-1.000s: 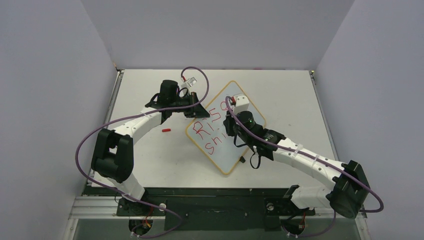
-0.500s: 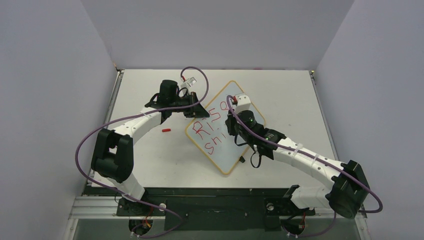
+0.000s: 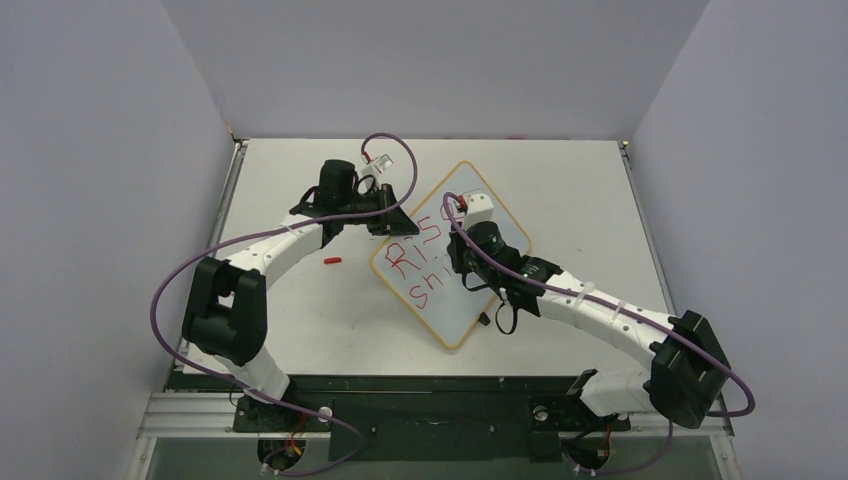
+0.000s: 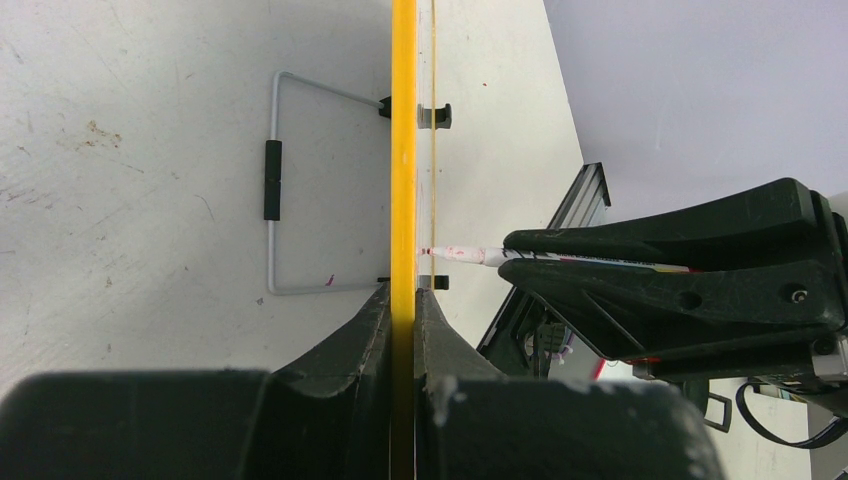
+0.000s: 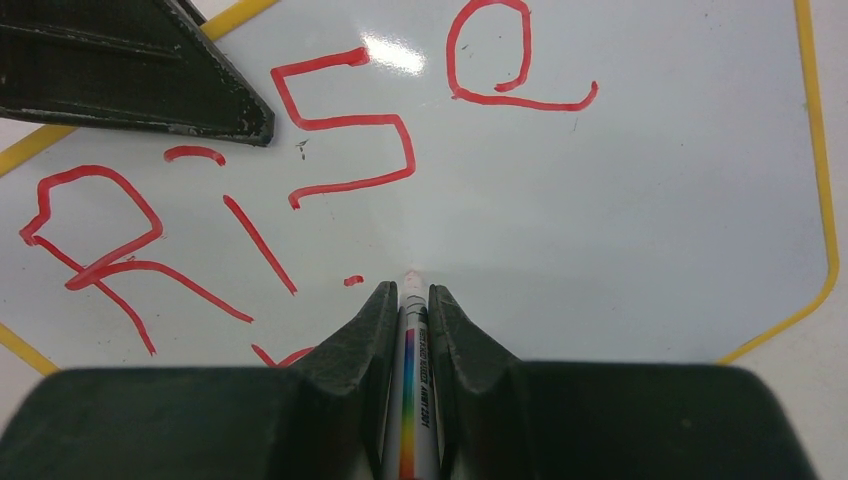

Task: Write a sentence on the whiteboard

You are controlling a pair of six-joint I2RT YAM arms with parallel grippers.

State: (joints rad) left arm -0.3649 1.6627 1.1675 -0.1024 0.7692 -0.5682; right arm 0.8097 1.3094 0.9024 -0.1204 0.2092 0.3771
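**Whiteboard** [image 3: 452, 315] stands tilted up, diamond-wise, at mid-table [image 3: 560, 190], lettered in red. The left gripper [image 4: 403, 300] clamps its yellow frame. The right gripper [image 5: 410, 290], over the board's middle, pinches a marker [image 5: 410, 390] whose tip touches the surface. A red cap [image 3: 332, 260] lies left of the board, and a wire stand [image 4: 272, 180] joins its clips.

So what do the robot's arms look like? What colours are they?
The left arm and right arm are white tubes with chunky black joints. A purple cable loops along each. The left gripper and right gripper have black wedge-shaped fingers.
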